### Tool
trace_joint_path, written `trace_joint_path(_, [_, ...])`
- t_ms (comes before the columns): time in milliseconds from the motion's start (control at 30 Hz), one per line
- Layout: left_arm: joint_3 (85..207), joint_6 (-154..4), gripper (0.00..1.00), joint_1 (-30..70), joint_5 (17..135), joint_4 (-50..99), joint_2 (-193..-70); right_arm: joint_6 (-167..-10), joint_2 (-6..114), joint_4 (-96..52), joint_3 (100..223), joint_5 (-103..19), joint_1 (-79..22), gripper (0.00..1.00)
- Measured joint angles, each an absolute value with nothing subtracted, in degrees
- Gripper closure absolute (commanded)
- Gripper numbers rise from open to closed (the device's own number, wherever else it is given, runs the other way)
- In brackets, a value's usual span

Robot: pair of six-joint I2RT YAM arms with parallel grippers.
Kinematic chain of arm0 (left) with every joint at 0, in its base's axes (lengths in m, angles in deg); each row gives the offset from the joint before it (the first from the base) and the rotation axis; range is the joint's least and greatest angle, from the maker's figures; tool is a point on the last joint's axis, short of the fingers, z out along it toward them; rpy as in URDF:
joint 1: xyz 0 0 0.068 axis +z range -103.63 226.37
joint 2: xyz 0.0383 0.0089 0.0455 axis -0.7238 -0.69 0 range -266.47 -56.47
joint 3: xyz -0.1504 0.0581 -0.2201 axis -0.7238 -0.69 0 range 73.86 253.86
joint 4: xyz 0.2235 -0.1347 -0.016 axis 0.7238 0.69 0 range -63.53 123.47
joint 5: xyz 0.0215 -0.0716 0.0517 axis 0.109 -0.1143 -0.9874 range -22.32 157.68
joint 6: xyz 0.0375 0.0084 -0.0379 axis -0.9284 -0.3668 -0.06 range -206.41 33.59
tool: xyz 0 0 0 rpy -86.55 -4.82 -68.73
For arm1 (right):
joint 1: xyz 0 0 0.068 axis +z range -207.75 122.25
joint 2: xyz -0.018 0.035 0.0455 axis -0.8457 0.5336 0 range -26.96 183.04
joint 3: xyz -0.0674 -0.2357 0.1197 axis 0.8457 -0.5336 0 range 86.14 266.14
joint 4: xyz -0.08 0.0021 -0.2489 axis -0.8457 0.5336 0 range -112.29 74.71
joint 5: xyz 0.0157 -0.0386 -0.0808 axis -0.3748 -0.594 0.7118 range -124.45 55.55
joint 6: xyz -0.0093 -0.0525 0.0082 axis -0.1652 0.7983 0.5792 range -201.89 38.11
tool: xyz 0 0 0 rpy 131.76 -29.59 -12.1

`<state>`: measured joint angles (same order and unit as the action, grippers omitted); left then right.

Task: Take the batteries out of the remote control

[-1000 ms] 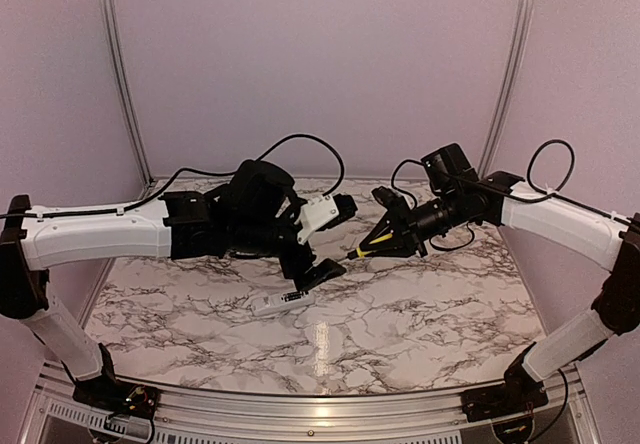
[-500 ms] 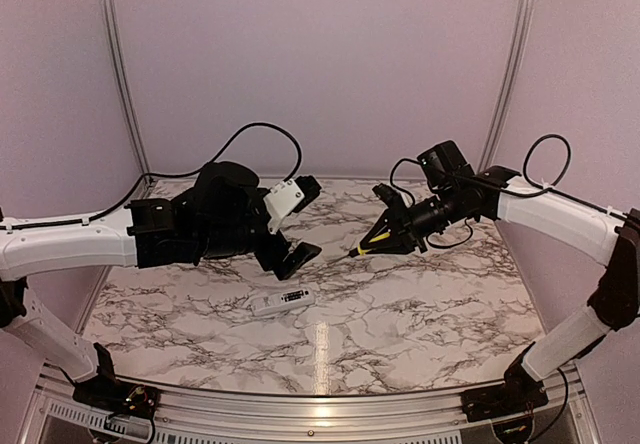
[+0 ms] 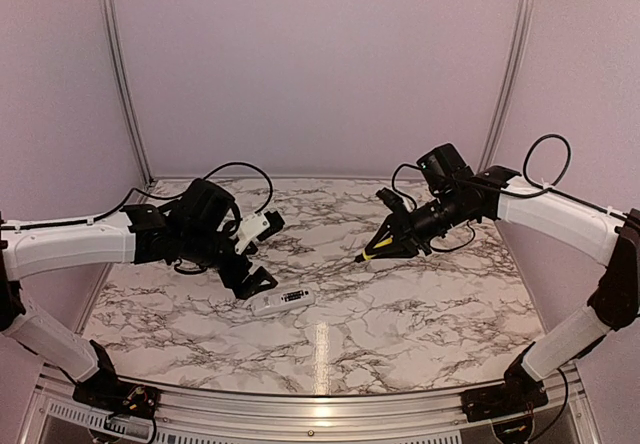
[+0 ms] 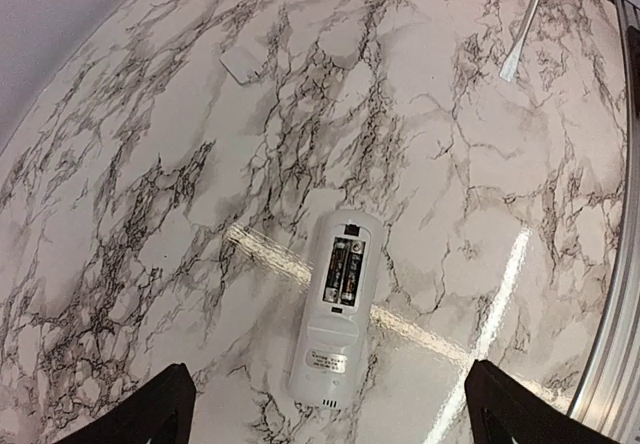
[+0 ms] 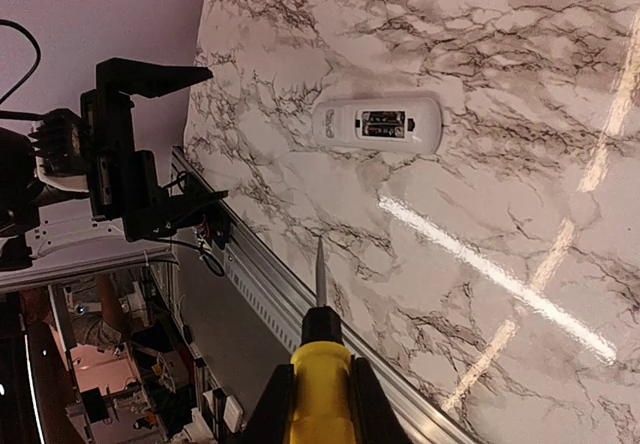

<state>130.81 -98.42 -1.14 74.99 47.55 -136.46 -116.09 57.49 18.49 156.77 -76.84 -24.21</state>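
Top view: the remote lies on the table, long axis left-right, just beside the left gripper, the nearer one, wide open and empty. Left wrist: the batteries sit exposed in the remote, ahead between the fingers. Right wrist: the right gripper clamps a screwdriver, well apart.

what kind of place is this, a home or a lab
Probably a robot lab test cell, not a home: plain walls on aluminium frame posts, a marble-patterned table, and the right gripper holding a screwdriver over it.
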Motion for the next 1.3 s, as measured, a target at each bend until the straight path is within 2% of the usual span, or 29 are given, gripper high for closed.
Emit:
trace_joint_path(500, [130.9,-110.4,0.01,1.2,76.6,54.7,-148.2,-114.3,57.2,22.6,156.8,-72.8,-24.6,1.0])
trace_joint_path(867, [130.2,-118.3,0.04,4.0,77.9,52.5,-152.5,-114.3,56.4,23.6,156.8,-72.2,-24.6,1.0])
trace_joint_path(1300, [130.2,-118.1,0.09,4.1,81.8,48.3,-157.9,-114.4,56.5,24.2,157.6,-72.2,-24.7,1.0])
